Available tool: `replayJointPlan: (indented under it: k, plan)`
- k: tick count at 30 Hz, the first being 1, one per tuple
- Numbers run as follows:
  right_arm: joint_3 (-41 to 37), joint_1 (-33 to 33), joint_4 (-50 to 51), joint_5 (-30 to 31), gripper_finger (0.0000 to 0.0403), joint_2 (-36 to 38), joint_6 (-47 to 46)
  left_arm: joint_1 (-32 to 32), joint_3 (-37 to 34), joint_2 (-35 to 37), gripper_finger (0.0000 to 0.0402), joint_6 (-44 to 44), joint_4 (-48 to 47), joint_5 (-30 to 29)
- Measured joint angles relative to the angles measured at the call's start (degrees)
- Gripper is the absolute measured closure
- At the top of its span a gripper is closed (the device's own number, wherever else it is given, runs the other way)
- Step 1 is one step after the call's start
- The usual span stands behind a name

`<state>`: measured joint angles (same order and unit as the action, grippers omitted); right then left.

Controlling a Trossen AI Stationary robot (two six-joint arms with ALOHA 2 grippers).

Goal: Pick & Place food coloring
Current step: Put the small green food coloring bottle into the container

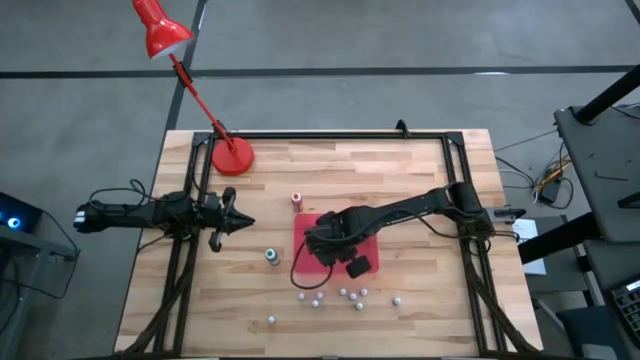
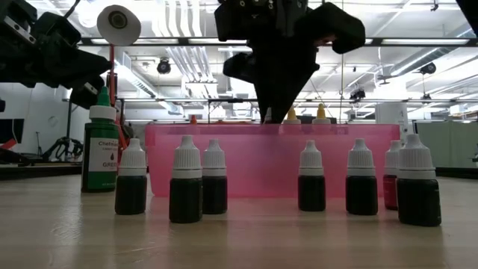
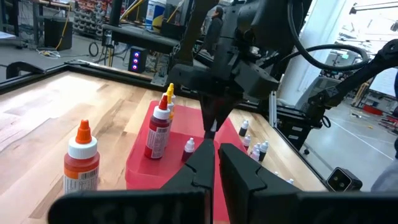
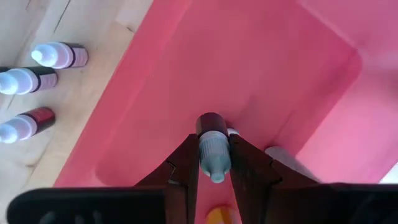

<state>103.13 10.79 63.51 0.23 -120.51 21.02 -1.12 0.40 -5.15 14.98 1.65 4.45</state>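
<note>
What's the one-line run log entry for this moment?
right gripper: shut on small bottle, over red tray | left gripper: shut, idle at table's left

The high view looks straight down on the whole counter (image 1: 420,170) from far above. The low view sits at counter height, close behind a row of small bottles (image 2: 186,179), facing the pink tray (image 2: 246,161). The left wrist view looks across at that tray; the right wrist view peers steeply into it.
</note>
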Motion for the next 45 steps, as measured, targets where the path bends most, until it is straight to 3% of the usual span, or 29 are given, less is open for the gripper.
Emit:
replayJointPlan:
  k: [25,45]
  plan:
    - [0.66,0.51,-4.19,1.61,0.0337,-6.55,3.05,0.01,0.01,0.00,0.0402,0.02,0.00,-0.02]
    - [0.79,0.31,-3.68,1.05,0.0337,-7.17,3.06,0.00,0.00,0.00,0.0402,0.00,0.00,0.00]
